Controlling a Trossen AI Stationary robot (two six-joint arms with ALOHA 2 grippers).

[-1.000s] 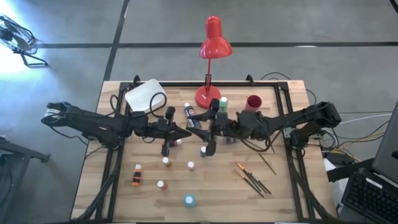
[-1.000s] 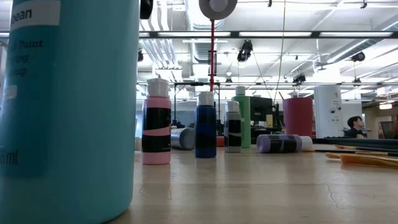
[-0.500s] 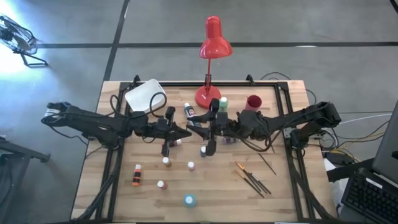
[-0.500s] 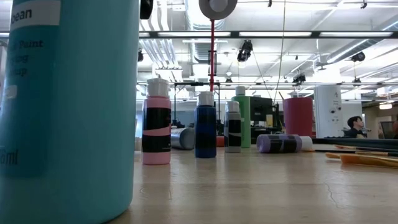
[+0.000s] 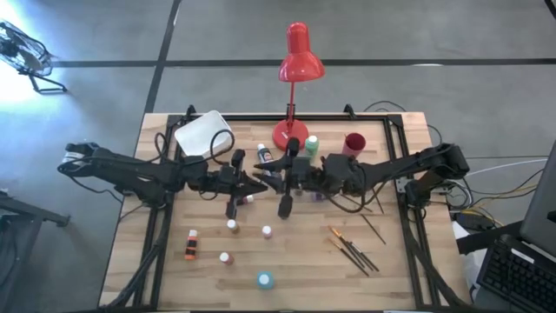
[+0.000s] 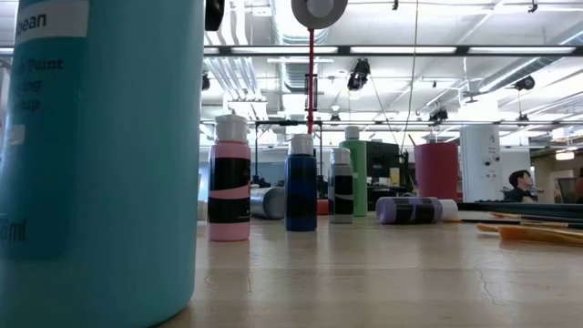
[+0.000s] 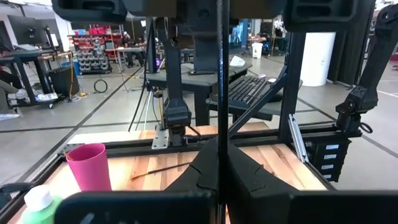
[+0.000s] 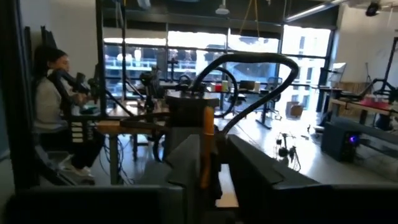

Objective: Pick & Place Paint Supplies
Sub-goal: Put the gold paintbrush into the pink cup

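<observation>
Both arms meet just 12 o'clock of the tabletop (image 5: pixel 408 269) centre. The left end effector (image 5: pixel 254 180) comes in from 9 o'clock and the right end effector (image 5: pixel 271 178) from 3 o'clock, tips nearly touching.

In its wrist view we see the left one clenched on a thin dark shaft (image 7: pixel 219 93). The right one is closing on a wooden brush handle (image 8: pixel 207 146). We cannot tell if that is one brush or two.

Loose paintbrushes (image 5: pixel 352 249) lie at about 4 o'clock, well apart from both arms. The teal bottle (image 5: pixel 265 279) stands at 6 o'clock near the edge. The orange bottle (image 5: pixel 190 250) lies on its side at 8 o'clock. White-capped small bottles (image 5: pixel 232 225) stand between those and the arms.

The green bottle (image 5: pixel 311 144) and red cup (image 5: pixel 354 143) sit at 1 o'clock, and the lamp base (image 5: pixel 287 135) at 12. In the low view the purple bottle (image 6: pixel 414 210) lies flat, while the pink bottle (image 6: pixel 229 187) and blue bottle (image 6: pixel 301 187) stand upright.
</observation>
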